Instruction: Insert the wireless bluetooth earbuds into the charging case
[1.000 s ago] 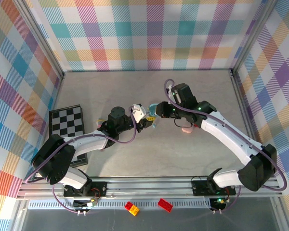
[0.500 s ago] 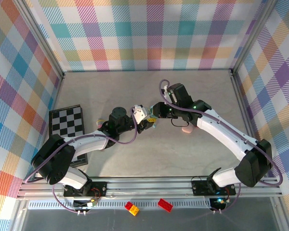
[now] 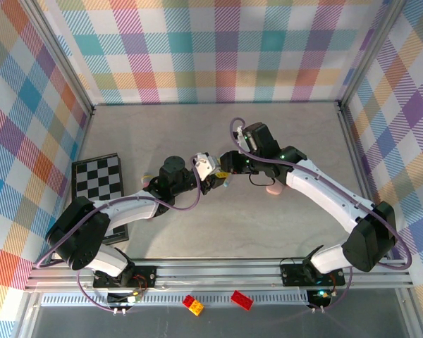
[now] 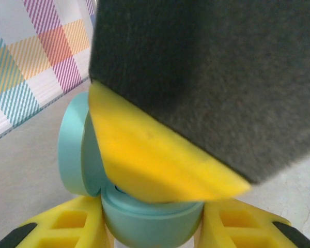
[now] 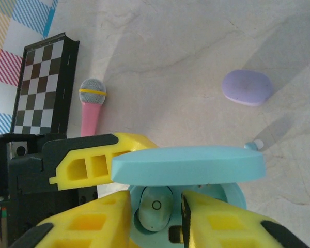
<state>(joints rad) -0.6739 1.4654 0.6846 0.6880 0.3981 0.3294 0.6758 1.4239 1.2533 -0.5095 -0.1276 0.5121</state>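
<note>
**A:** Starting at the right claw (image 5: 156, 197): its two yellow fingers stand slightly apart. A teal earbud (image 5: 155, 211) sits down between them with a sliver of gap on either side. I'd say the claw has no squeeze on the bud.

**B:** Where is the bud, exactly?

**A:** In a well of the teal charging case (image 4: 150, 233), under the open lid (image 5: 188, 164), which hangs just past the fingertips at 12 o'clock. I can't tell whether the bud is pressed fully home.

**B:** And what holds the case?

**A:** The left claw (image 4: 152, 222), closed tight on the case's base from both sides.

**B:** So how should this be finished cleanly?

**A:** My judgement is to part the fingers only a touch more, then draw straight back along their own line. That way neither pad drags the bud out of its well. The lid is the hazard, because it sits so close that any upward drift would knock it. The left claw's part is a firm, level grip.

**B:** What lies around them?

**A:** A loose bud (image 5: 254, 144) lies on the table (image 5: 160, 62) at 2 o'clock, just off the lid's end. A lavender case (image 5: 247, 88) is farther out at 1 o'clock. At 10 o'clock there is a pink toy microphone (image 5: 91, 111), just beside a chessboard (image 5: 41, 82).
</note>
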